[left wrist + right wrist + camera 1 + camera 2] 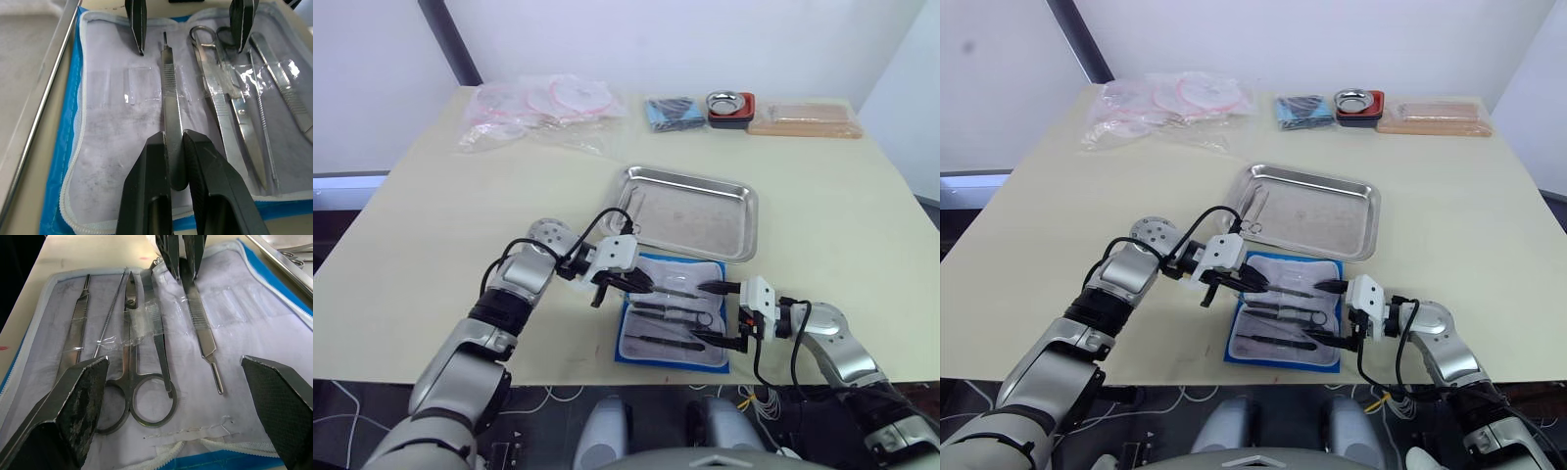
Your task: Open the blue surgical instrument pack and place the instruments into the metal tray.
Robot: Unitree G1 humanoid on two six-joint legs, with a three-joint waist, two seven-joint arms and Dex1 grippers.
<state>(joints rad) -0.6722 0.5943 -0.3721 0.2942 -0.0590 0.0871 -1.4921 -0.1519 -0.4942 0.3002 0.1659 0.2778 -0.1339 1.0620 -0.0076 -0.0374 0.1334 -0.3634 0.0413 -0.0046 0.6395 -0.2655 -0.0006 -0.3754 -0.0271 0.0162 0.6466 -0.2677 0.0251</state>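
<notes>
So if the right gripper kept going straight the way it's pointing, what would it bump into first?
Probably the left gripper, whose fingers are shut on the scalpel handle straight ahead. The right gripper hangs open over the blue surgical instrument pack. Depth is hard to judge; tilted lower, it would meet the scissors first.

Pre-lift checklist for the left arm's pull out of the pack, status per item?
1. Blue surgical instrument pack unzipped and lying flat, lining up: ok.
2. Left gripper shut on the scalpel handle: ok.
3. Handle free of the clear retaining strap: cannot tell.
4. Right gripper open, above the scissors, touching nothing: ok.
5. Metal tray has bare floor for the drop; one instrument lies at its left end: ok.
6. Scissors, probe and forceps lie strapped in the pack: ok.
</notes>
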